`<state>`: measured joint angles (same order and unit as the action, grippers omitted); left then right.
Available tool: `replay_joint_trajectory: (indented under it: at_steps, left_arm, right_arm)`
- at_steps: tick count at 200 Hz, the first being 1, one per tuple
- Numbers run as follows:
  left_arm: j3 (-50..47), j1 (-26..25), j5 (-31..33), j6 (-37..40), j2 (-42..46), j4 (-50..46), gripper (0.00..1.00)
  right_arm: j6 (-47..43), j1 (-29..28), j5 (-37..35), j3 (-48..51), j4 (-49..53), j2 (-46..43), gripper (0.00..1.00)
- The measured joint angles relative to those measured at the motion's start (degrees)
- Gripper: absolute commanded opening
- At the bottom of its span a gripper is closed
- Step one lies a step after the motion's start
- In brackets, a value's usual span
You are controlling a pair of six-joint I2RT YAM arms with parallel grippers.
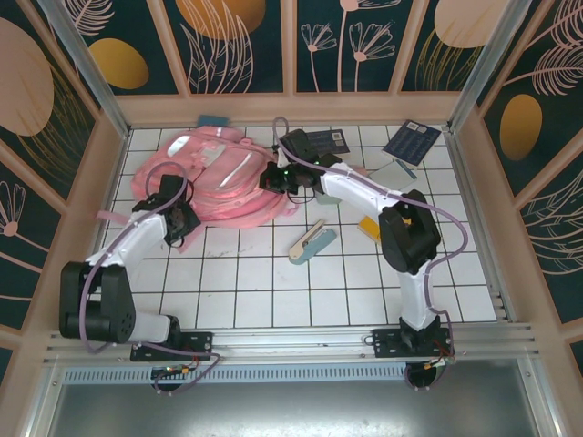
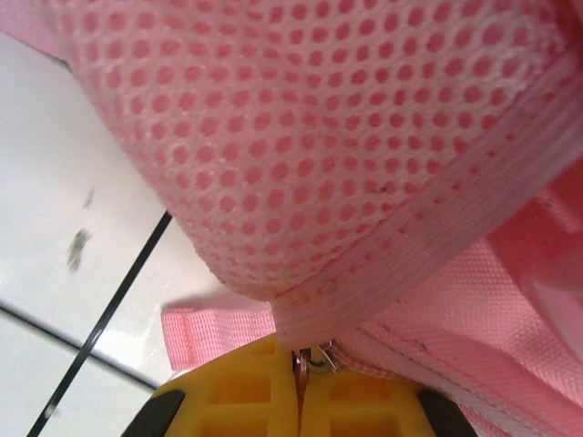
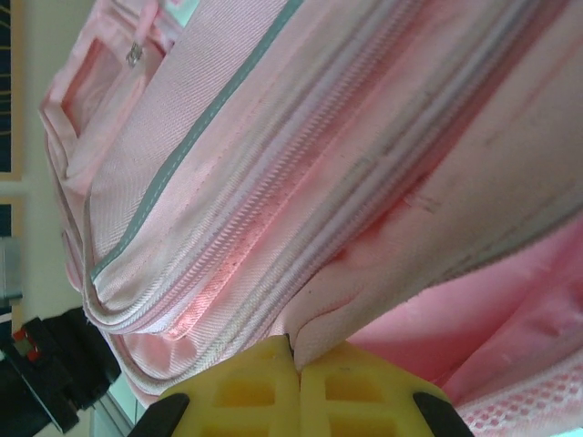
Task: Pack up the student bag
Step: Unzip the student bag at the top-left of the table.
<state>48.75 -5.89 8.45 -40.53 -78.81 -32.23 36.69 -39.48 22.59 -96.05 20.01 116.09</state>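
1. The left gripper (image 2: pixel 298 362) is pressing its yellow fingers (image 2: pixel 237 396) together on a metal zip pull of the student bag (image 2: pixel 364 137), just under the pink mesh padding. A small metal fitting (image 2: pixel 316 360) is sitting at the pinch line.
2. The right gripper (image 3: pixel 296 353) is likewise clamping shut on a fold of bag fabric, below the zip rows and a grey strip (image 3: pixel 164 182).
3. In the top view, the bag is lying on the far-left part of the white tiled table (image 1: pixel 273 291). The left gripper is holding the zip pull at its near-left edge and the right gripper its right edge.
4. A teal-and-beige case (image 1: pixel 312 241) is lying near mid-table, and two dark booklets (image 1: pixel 412 141) are resting by the far wall, both apart from the bag.
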Motion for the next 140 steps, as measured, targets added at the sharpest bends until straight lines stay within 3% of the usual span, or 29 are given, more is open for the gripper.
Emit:
replay_joint_trajectory:
  at_steps: [96, 115, 124, 140]
  left_arm:
    - [-5.3, 0.4, -5.8, -5.5, 12.0, -2.5, 0.00]
    - [-5.4, 0.4, -6.5, -6.8, 14.2, -3.0, 0.32]
    - [-5.4, 0.5, -6.3, -7.1, 15.3, -4.1, 0.34]
    - [-5.4, 1.1, -5.8, -7.8, 16.7, -5.5, 0.39]
  right_arm:
    - [-3.4, 0.1, -0.2, -0.9, 1.9, 1.1, 0.00]
    - [-3.6, 0.1, -0.2, 0.3, 1.8, 1.1, 0.00]
    - [-3.6, 0.1, -0.7, 0.9, 1.9, 1.1, 0.00]
    - [-3.8, 0.5, -1.6, 1.7, 2.1, 1.1, 0.13]
